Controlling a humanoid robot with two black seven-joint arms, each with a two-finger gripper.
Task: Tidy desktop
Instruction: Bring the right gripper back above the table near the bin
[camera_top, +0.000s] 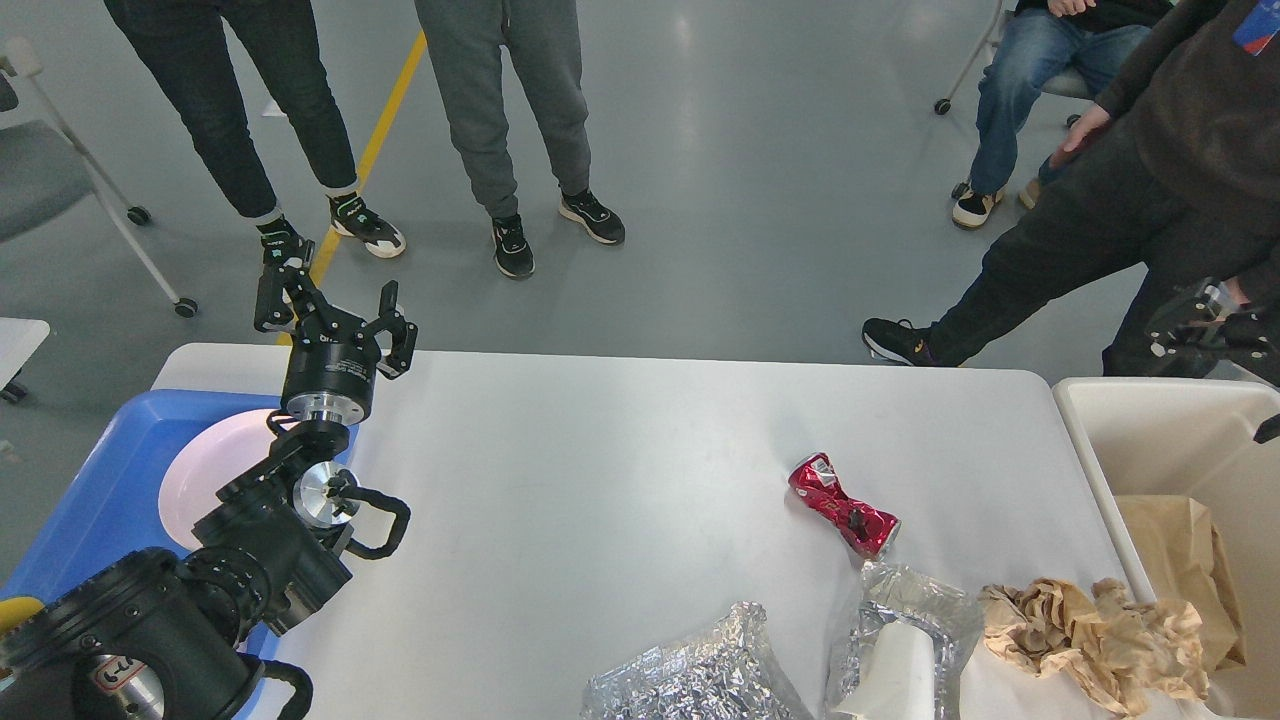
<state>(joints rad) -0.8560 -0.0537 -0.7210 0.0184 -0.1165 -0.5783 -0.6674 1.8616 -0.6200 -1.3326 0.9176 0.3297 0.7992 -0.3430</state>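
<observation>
The white desktop (600, 470) carries litter at its near right: a crushed red can (843, 505), two crumpled foil wrappers (700, 675) (905, 620), one of them around something white, and a wad of brown paper (1090, 635). My left gripper (330, 305) is raised over the table's far left corner, open and empty. My right gripper (1185, 325) shows small and dark at the right edge, above the far rim of the cream bin (1150, 430). I cannot tell its fingers apart.
A blue tray (100, 480) holding a pale plate (205, 470) sits at the left, partly behind my left arm. Brown paper (1175, 545) lies in the bin. Several people stand or sit beyond the far edge, and a wheeled chair (60, 180) is at far left.
</observation>
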